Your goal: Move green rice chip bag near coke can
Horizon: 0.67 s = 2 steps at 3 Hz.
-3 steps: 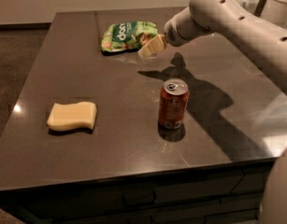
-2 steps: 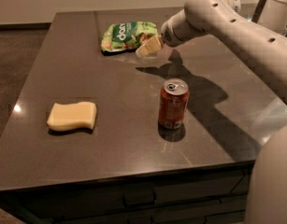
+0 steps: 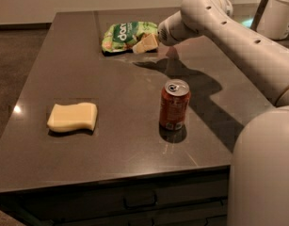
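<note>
A dark, smooth, faintly glossy desk [image 3: 134, 93] is crossed from its right edge by a rounded white arm [image 3: 238, 41]. Near the far edge the green rice chip bag [image 3: 123, 34] is laid, crinkled, with white lettering of which "don" is readable. A pale yellow, wavy-edged sponge [image 3: 72, 117] is set toward the left edge. The coke can [image 3: 174, 107], red with a silver top, is stood upright nearer the front edge, well apart from the bag. The beige hand [image 3: 145, 44] has been brought closer, against the bag's right end; it is wide open.
</note>
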Each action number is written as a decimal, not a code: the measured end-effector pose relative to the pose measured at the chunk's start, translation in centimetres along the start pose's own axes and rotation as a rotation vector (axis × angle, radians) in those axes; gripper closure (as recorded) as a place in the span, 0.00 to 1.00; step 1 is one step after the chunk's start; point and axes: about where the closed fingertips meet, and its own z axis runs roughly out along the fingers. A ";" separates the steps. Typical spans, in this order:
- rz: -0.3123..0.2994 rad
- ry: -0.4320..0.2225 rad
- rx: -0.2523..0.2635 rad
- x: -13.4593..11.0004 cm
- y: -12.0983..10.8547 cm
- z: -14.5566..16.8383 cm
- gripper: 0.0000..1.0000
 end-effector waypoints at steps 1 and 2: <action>0.031 -0.025 -0.024 -1.2 0.6 2.6 0.00; 0.034 -0.028 -0.028 -1.6 0.7 3.6 0.00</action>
